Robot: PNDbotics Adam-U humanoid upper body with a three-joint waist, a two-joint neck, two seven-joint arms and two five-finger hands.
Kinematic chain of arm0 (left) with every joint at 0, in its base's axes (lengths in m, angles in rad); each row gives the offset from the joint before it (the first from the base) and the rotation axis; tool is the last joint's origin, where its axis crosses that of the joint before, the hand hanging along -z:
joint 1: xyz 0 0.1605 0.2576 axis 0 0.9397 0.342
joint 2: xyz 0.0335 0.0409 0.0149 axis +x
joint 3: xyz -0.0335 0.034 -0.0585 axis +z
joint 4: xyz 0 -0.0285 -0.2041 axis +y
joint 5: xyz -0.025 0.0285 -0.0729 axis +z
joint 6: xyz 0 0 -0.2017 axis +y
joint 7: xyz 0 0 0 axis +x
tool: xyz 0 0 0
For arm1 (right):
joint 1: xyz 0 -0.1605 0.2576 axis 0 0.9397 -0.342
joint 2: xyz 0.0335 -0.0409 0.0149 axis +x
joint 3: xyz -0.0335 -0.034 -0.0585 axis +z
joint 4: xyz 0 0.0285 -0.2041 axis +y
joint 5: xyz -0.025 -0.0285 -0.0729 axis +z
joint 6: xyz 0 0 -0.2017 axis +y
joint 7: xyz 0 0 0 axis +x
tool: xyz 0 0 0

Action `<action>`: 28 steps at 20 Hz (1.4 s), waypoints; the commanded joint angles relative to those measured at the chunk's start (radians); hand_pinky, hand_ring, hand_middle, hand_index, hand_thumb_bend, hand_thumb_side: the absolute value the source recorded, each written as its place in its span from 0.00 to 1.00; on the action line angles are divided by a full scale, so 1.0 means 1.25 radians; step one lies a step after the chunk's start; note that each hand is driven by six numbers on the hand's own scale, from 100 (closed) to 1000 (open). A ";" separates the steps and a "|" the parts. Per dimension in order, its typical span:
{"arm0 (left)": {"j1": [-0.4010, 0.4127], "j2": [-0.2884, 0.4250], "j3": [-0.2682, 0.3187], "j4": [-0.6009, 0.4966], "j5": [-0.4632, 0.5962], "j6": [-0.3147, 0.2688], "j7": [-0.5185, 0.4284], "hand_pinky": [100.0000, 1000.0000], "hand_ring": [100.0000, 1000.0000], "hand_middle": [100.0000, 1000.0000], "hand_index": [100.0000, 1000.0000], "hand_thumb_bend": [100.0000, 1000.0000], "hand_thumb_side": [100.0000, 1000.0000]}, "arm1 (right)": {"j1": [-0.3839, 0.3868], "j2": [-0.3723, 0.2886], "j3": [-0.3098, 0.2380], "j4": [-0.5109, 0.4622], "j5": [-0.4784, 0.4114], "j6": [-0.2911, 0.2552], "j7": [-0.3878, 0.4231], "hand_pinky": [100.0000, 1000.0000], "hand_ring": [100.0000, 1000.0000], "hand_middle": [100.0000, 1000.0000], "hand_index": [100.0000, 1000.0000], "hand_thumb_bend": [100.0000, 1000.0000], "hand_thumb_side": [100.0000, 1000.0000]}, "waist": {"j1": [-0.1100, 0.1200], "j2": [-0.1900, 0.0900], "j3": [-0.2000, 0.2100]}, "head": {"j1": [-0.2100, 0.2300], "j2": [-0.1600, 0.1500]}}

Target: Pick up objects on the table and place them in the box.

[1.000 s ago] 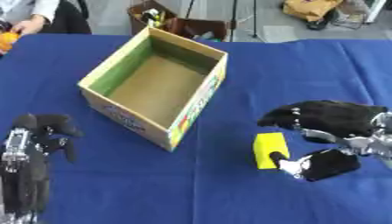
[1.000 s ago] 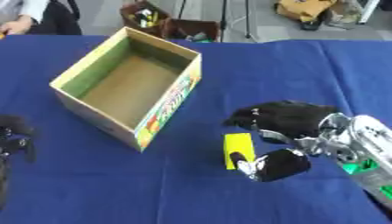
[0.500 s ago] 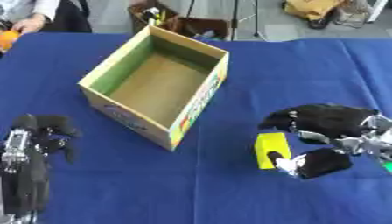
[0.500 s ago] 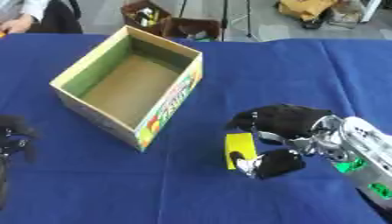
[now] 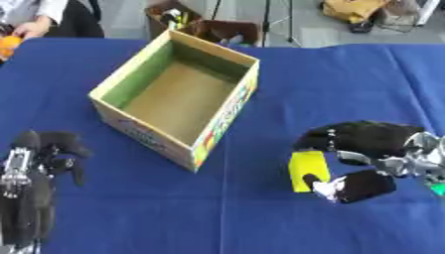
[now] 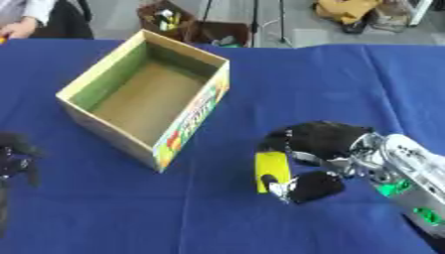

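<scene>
Blue cloth covers the whole table (image 5: 260, 213), and beyond its far edge lies a pale floor with a brown open bin of small items (image 5: 204, 27) and tripod legs. On the cloth, left of centre, an open cardboard box (image 5: 178, 96) with a green inner wall and a plain brown floor stands askew and holds nothing; its near side panel carries a colourful printed strip in green, red and yellow, but the lettering on it is too blurred to read. To the right of the box and apart from it, a chunky yellow block (image 5: 309, 169) lies on the cloth. The robot's black right hand (image 5: 369, 144) reaches in from the right edge, its fingers reaching past the block's far side while the thumb (image 5: 343, 186) sits by the near end, so the block lies loose between them. The left hand (image 5: 39, 163) shows at the lower left corner, fingers up and relaxed, holding nothing.
</scene>
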State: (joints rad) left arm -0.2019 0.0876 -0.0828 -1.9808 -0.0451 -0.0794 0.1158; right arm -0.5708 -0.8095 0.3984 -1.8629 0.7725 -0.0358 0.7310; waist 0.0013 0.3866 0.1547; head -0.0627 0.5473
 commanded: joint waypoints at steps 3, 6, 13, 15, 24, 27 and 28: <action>-0.006 0.007 -0.004 -0.015 0.000 -0.001 -0.003 0.13 0.44 0.38 0.55 0.00 0.95 | -0.005 -0.022 -0.009 0.002 0.014 -0.007 0.003 0.88 0.94 0.93 1.00 0.05 0.95 | 0.001 -0.013 -0.001 | -0.002 -0.010; -0.005 0.006 -0.004 -0.015 -0.001 -0.001 -0.003 0.13 0.44 0.38 0.55 0.00 0.95 | -0.002 -0.025 -0.009 0.009 0.029 -0.011 0.003 0.88 0.95 0.94 1.00 0.07 0.96 | 0.001 -0.012 -0.002 | -0.002 -0.012; -0.005 0.005 -0.004 -0.015 -0.002 -0.001 -0.004 0.13 0.44 0.38 0.55 0.00 0.95 | -0.002 -0.023 -0.004 0.032 0.048 -0.021 0.008 0.87 0.95 0.94 1.00 0.10 0.96 | 0.002 -0.008 -0.002 | -0.004 -0.013; -0.005 0.005 -0.004 -0.015 -0.002 -0.001 -0.004 0.13 0.44 0.38 0.55 0.00 0.95 | -0.002 -0.022 -0.002 0.036 0.049 -0.023 0.007 0.87 0.95 0.93 1.00 0.10 0.95 | 0.002 -0.007 -0.002 | -0.005 -0.014; -0.004 0.004 -0.004 -0.015 -0.004 0.000 -0.006 0.13 0.44 0.38 0.55 0.00 0.95 | -0.011 -0.015 0.004 0.020 0.013 -0.025 -0.035 0.85 0.88 0.74 0.91 0.00 0.82 | 0.004 -0.004 -0.001 | -0.007 -0.014; -0.003 0.004 -0.004 -0.015 -0.006 -0.001 -0.006 0.13 0.44 0.38 0.55 0.00 0.95 | -0.012 -0.016 0.006 0.006 -0.015 -0.022 -0.059 0.84 0.84 0.65 0.82 0.00 0.78 | 0.003 -0.003 -0.002 | -0.007 -0.013; -0.003 0.004 -0.004 -0.014 -0.006 0.000 -0.006 0.13 0.44 0.38 0.55 0.00 0.95 | -0.012 -0.017 0.006 0.001 -0.025 -0.019 -0.069 0.83 0.82 0.61 0.79 0.00 0.76 | 0.003 -0.002 -0.002 | -0.007 -0.013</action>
State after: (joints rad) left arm -0.2018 0.0872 -0.0830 -1.9808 -0.0499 -0.0778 0.1122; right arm -0.5726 -0.8126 0.4134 -1.8367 0.7607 -0.0620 0.6601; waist 0.0049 0.4017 0.1533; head -0.0702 0.5417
